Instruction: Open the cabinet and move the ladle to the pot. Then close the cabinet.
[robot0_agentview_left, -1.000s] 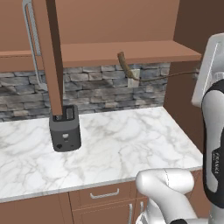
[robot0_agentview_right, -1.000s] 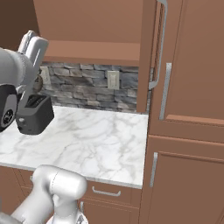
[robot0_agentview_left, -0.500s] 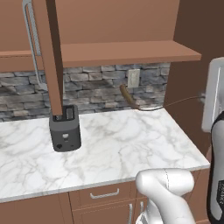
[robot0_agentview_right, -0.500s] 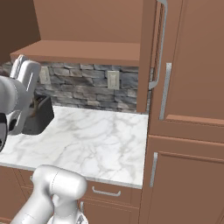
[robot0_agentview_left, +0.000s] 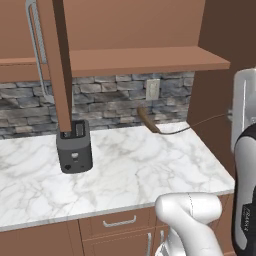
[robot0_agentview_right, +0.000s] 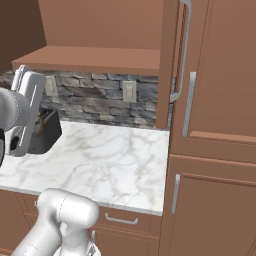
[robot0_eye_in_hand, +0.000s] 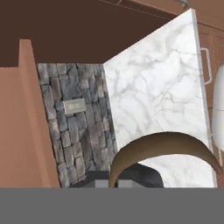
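Gripping the ladle (robot0_agentview_left: 150, 121) above the marble counter (robot0_agentview_left: 130, 170), end effector clamped tight, toaster (robot0_agentview_left: 74, 147) near the open cabinet door (robot0_agentview_left: 59, 65).

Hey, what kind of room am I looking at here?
Most likely a kitchen, computer-rendered: a marble counter under brown wooden cabinets, a stone backsplash with a wall outlet, and a dark toaster.

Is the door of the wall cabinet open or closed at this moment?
Open. The cabinet door stands swung out edge-on over the marble counter, its silver bar handle facing sideways; the right base view shows it likewise.
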